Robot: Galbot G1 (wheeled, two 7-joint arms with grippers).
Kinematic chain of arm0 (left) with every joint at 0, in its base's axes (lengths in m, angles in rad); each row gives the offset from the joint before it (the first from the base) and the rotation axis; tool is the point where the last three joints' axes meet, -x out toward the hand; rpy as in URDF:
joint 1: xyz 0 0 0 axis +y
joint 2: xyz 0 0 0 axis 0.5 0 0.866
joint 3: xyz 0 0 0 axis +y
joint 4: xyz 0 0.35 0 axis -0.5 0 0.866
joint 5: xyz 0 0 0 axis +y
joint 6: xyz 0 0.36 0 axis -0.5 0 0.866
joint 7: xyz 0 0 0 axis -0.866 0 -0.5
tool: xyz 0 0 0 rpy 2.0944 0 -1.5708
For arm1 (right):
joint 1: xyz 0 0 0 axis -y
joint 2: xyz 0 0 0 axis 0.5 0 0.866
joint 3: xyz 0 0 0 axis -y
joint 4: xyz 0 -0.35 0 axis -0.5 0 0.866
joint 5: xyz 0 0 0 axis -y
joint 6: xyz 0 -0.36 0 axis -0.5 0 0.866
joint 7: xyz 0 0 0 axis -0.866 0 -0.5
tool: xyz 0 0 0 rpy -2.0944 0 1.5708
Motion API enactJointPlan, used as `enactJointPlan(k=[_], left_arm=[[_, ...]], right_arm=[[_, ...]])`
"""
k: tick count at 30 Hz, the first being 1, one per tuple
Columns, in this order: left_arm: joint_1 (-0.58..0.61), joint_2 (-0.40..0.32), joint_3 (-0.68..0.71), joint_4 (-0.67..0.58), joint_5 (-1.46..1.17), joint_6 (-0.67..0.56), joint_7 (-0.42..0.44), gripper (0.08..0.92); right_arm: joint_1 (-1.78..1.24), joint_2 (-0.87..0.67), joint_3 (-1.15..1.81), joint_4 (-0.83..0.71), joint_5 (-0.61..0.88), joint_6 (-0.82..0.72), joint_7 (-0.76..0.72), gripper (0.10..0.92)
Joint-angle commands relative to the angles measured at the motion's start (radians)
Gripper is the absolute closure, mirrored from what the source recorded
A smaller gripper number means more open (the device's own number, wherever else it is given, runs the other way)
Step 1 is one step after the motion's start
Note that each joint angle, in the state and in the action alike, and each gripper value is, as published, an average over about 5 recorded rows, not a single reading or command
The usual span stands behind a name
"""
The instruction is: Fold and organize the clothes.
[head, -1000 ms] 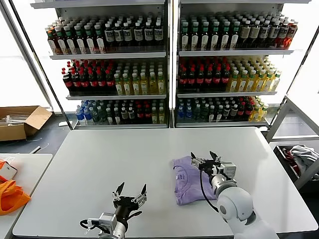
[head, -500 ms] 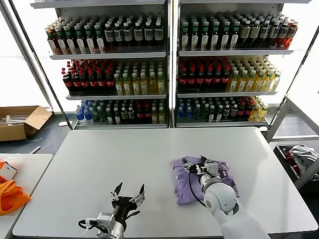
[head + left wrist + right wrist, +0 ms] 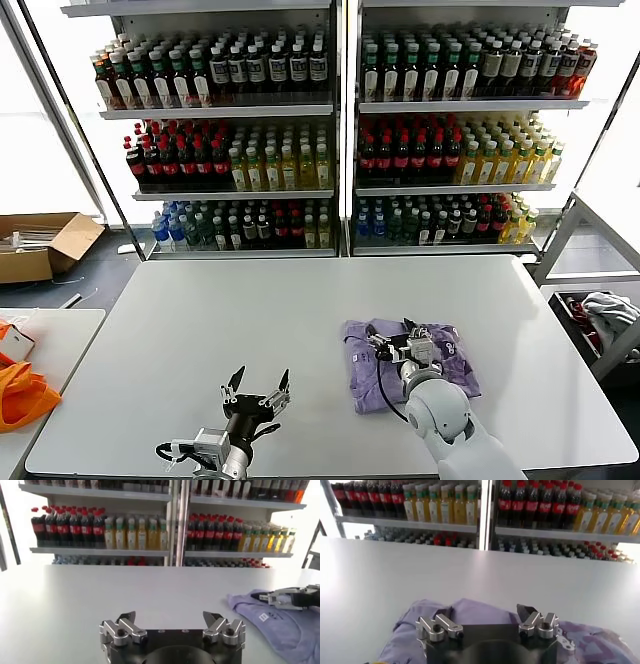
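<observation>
The clothes are one lavender T-shirt [image 3: 360, 385], lying as a rumpled, partly folded bundle on the white table [image 3: 250, 310], right of centre. My right gripper [image 3: 392, 342] hovers low over the shirt's middle, open, with nothing between its fingers. In the right wrist view the lavender cloth [image 3: 402, 630] lies just under and beyond the right gripper [image 3: 485, 610]. My left gripper [image 3: 258, 383] stands open and empty near the table's front edge, well left of the shirt. The left wrist view shows the left gripper [image 3: 169, 616], with the shirt [image 3: 287, 625] and the right gripper [image 3: 285, 598] off to one side.
Shelves of bottled drinks [image 3: 340, 150] stand behind the table. A bright orange bag [image 3: 20, 395] lies on a side table at the left, and a cardboard box [image 3: 40, 245] sits on the floor beyond it. A grey-white cloth bundle [image 3: 605, 315] rests in a cart at the right.
My right arm has shifted left and lower over the shirt, and more lavender cloth now shows to its right. The left gripper has barely moved.
</observation>
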Motion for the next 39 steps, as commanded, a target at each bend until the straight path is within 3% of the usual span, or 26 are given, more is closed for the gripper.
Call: enactJointPlan(k=[1, 7, 12, 20, 28, 39], left_arm=[[0.008, -0.023, 0.009, 0.0, 0.076, -0.038, 0.01, 0.177], [0.012, -0.041, -0.001, -0.024, 0.062, -0.128, 0.022, 0.177], [0.012, -0.045, -0.008, -0.043, 0.063, -0.193, 0.066, 0.177], [-0.056, -0.048, -0.06, 0.02, 0.06, -0.267, 0.075, 0.177], [-0.086, -0.019, -0.091, 0.051, 0.111, -0.211, 0.091, 0.177], [-0.032, -0.025, -0.081, 0.01, 0.114, -0.217, 0.081, 0.177]], right_arm=[[-0.057, 0.007, 0.086, 0.172, -0.119, 0.169, -0.026, 0.203], [-0.17, -0.059, 0.22, 0.322, -0.142, 0.143, 0.041, 0.203], [-0.318, -0.139, 0.408, 0.36, -0.115, 0.12, 0.022, 0.203], [-0.481, -0.022, 0.516, 0.331, -0.137, 0.177, -0.018, 0.203], [-0.489, 0.007, 0.533, 0.331, -0.157, 0.181, -0.004, 0.203], [-0.481, -0.004, 0.514, 0.359, -0.159, 0.174, 0.005, 0.203]])
